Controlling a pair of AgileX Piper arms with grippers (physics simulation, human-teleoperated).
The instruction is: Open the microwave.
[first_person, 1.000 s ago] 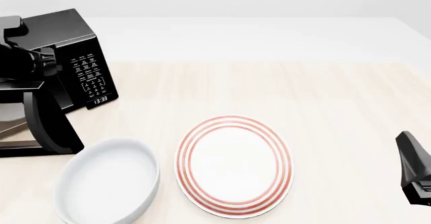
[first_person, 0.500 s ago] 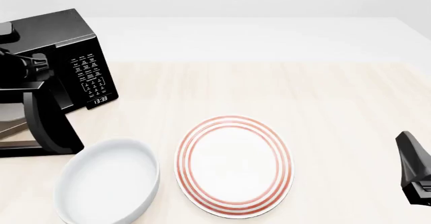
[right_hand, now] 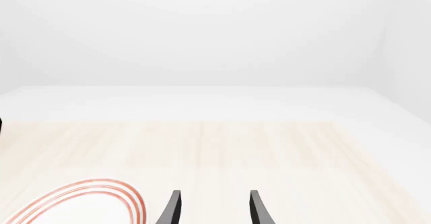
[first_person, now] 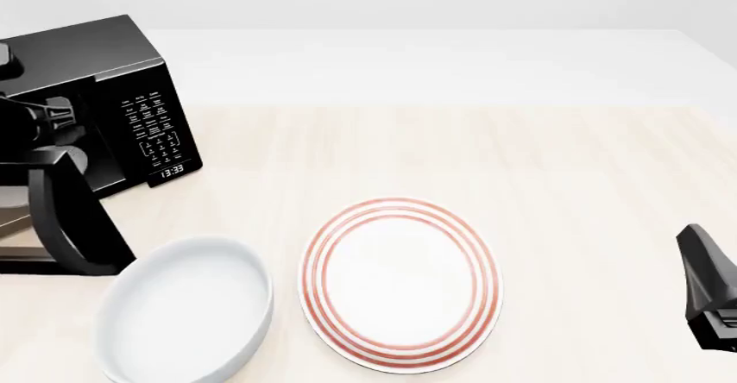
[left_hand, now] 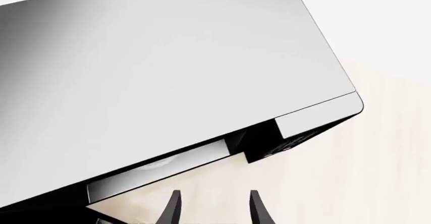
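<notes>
The microwave stands at about ten o'clock on the table in the front view, its keypad panel and small clock facing the arms. Its door stands swung well out from the body, edge-on toward the camera at about nine o'clock, but it is only partly open and still swinging wider; how wide the door can still go, I cannot tell. The left wrist view agrees: it looks down across the glossy top of the oven, with a pale strip of the cavity showing below the front edge, and a hint of the round turntable inside. The left gripper shows two fingers parted with only bare table between them, holding nothing; it sits inside the oven door, pushing it open. The right gripper waits at four o'clock, its fingers likewise parted and empty. A white bowl lies at seven o'clock and a red-ringed plate at six, neither touched. What remains, by my judgement, is for the left arm to push the door further open.
</notes>
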